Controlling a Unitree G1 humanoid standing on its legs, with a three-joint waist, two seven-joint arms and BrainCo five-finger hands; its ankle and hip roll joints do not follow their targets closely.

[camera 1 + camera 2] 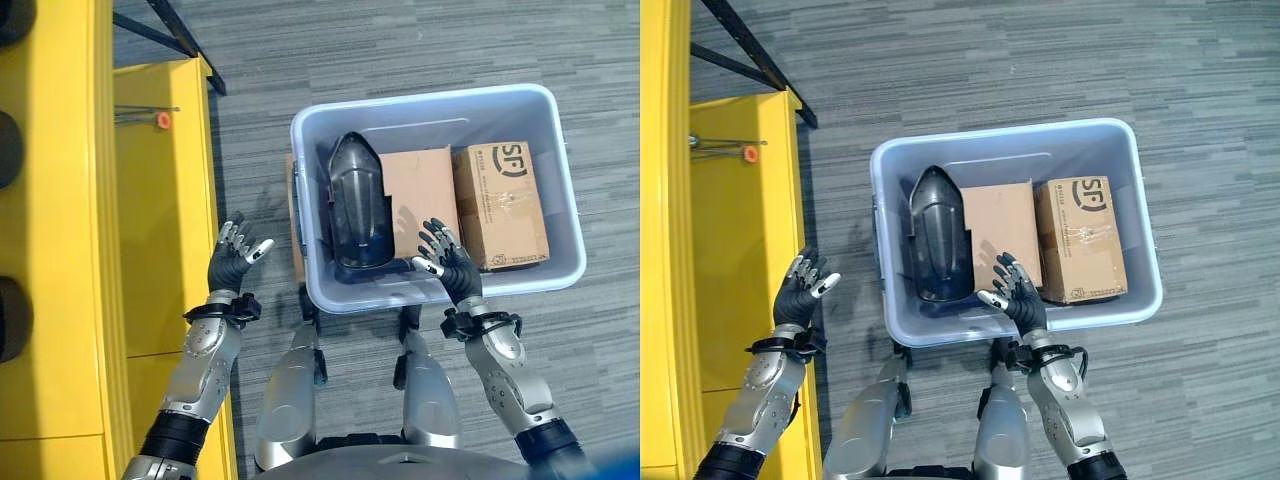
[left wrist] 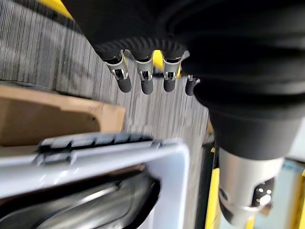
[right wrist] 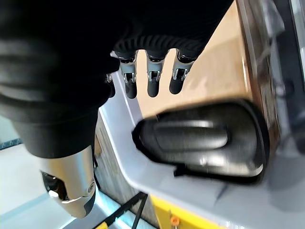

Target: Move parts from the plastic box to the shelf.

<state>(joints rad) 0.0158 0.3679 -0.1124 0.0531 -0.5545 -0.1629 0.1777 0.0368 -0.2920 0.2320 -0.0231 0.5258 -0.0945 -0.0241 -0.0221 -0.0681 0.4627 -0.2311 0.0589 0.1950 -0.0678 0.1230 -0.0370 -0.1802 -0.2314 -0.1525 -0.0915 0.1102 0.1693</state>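
We see the plastic box [image 1: 437,110] on the grey carpet in front of us, with the yellow shelf [image 1: 160,200] on our left. Inside the box lie a dark, glossy shell-shaped part [image 1: 358,205], a flat brown cardboard box [image 1: 420,195] just beside it, and a second, printed cardboard box [image 1: 502,205] at the far right.

Our right hand [image 1: 447,262] hovers over the near rim of the box, fingers spread and relaxed, holding nothing. Our left hand [image 1: 235,256] hangs over the carpet between shelf and box, likewise loose and empty. Nothing has been lifted yet; all the parts sit in the box.

We judge the dark part the likely first pick, and its curved, shiny surface may slip from a one-handed grasp. It lies close against the box wall and the flat carton, so fingers could jam there or drag the carton along. The left hand is outside the box wall and could knock the rim on reaching in.

Two small things lie on the shelf near its far end, a thin rod [image 1: 140,110] and something orange [image 1: 163,120]; we cannot identify them. The shelf is cut off at the left edge, and what lies beneath the parts is hidden.
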